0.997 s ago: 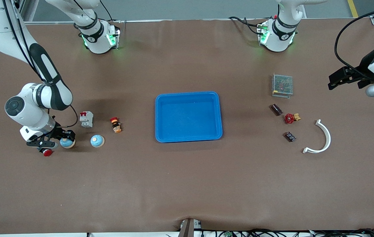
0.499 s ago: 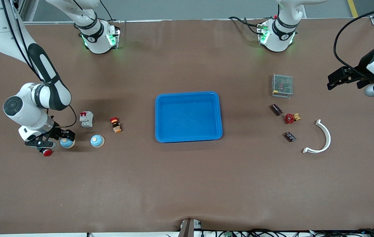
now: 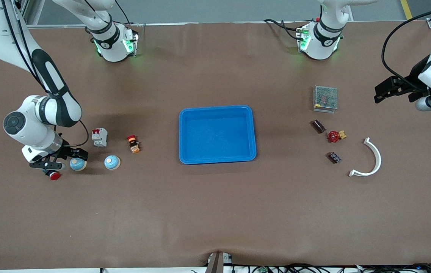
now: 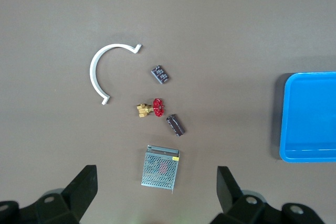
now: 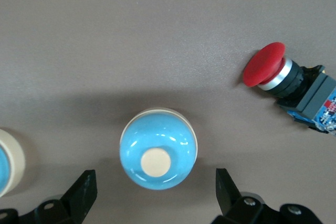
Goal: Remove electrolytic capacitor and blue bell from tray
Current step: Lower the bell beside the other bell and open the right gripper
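Tray [image 3: 217,110] sits empty at the middle of the worktop [image 3: 215,212]; both parts look already out. One blue bell [image 3: 77,164] rests on the worktop at the right arm's end, between the spread fingers of the right pincer [image 3: 60,160], touching neither; a second bell [image 3: 112,162] lies beside it. A dark capacitor [image 3: 318,126] lies near the red valve [image 3: 333,136]; the left pincer [image 3: 393,89] hangs apart over the left arm's end. Only withdrawal seems left.
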`<action>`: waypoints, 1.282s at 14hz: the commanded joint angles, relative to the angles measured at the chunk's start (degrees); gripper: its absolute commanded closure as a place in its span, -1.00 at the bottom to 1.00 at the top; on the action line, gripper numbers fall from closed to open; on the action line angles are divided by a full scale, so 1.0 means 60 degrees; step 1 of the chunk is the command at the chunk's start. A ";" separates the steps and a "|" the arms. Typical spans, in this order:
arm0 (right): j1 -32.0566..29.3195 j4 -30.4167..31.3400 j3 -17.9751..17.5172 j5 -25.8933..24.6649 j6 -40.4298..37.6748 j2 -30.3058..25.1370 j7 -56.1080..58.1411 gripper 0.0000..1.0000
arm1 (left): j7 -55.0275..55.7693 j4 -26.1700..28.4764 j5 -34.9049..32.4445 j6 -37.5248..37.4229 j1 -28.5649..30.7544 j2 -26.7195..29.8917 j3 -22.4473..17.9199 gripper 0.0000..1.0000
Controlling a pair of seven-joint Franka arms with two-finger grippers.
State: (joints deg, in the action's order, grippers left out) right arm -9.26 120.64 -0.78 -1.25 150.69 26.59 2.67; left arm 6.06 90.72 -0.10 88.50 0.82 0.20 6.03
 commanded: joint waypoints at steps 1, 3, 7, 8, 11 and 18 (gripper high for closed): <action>0.0093 -0.0023 -0.0119 0.0032 -0.0315 -0.0360 -0.0357 -1.00 | 0.0104 -0.0017 0.0060 0.0000 -0.0005 0.0083 0.0167 -1.00; 0.0167 -0.0358 -0.0133 0.0032 -0.0590 -0.0374 -0.0328 -1.00 | 0.0118 -0.0002 0.0045 -0.0087 -0.0019 0.0083 0.0168 -1.00; 0.0342 -0.2114 -0.0133 0.0032 -0.3939 -0.0564 -0.0372 -1.00 | 0.0119 -0.0031 0.0031 -0.0088 -0.0034 0.0069 0.0182 -1.00; 0.0415 -0.2524 -0.0133 0.0032 -0.4658 -0.0652 -0.0372 -1.00 | 0.0133 -0.0031 0.0031 -0.0059 -0.0020 0.0083 0.0182 -1.00; 0.0547 -0.3477 -0.0133 0.0046 -0.6257 -0.0945 -0.0372 -1.00 | 0.0235 -0.0002 0.0016 -0.0029 -0.0019 0.0156 0.0182 -1.00; 0.1002 -0.4314 -0.0133 0.0090 -0.8191 -0.2598 -0.0386 -1.00 | 0.0323 0.0056 0.0016 0.0103 0.0010 0.0303 0.0299 -1.00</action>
State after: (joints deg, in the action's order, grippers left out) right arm -3.66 95.26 -1.69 -1.22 105.27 14.94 1.10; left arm 7.08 90.52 -0.10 88.74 0.78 0.77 7.25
